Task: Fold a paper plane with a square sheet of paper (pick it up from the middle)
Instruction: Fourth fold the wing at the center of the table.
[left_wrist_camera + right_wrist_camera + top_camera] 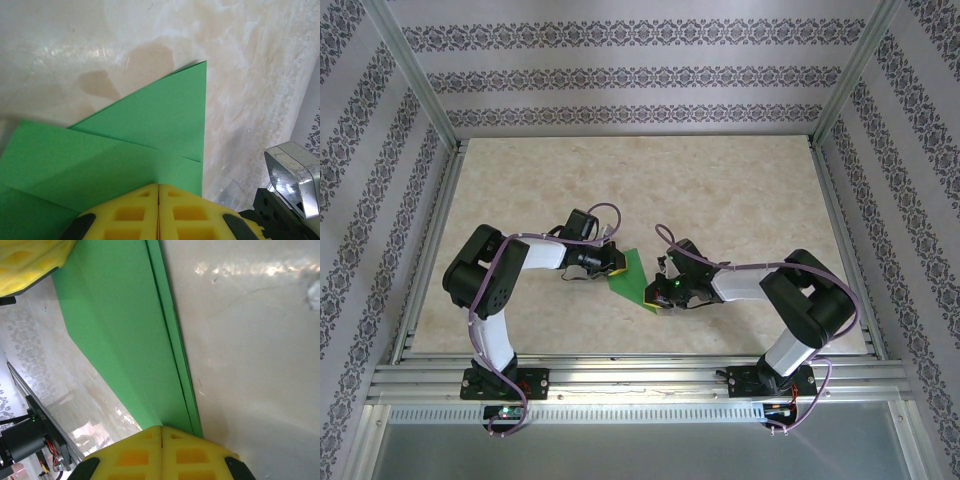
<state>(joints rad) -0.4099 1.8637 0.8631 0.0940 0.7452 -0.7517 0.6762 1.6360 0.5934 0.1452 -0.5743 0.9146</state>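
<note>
**Pale marbled tabletop in a metal frame**

The beige, marble-patterned tabletop point(720, 190) is glossy and catches bright patches of light in the wrist views. Aluminium rails point(640, 372) run along its near edge, and more border its left and right sides. A folded bright green sheet of paper point(630, 277) is over its near middle; whether it touches the surface cannot be told.

The sheet of paper point(630, 275) is bright green. The table point(740, 190) is pale cream, marbled with beige blotches. The robot fingers point(127, 216) are yellow. The arms point(535, 252) are white and black, with lilac cables point(606, 206). The walls point(620, 75) show grey floral bands between pale stripes. The frame point(620, 375) is silver.
</note>
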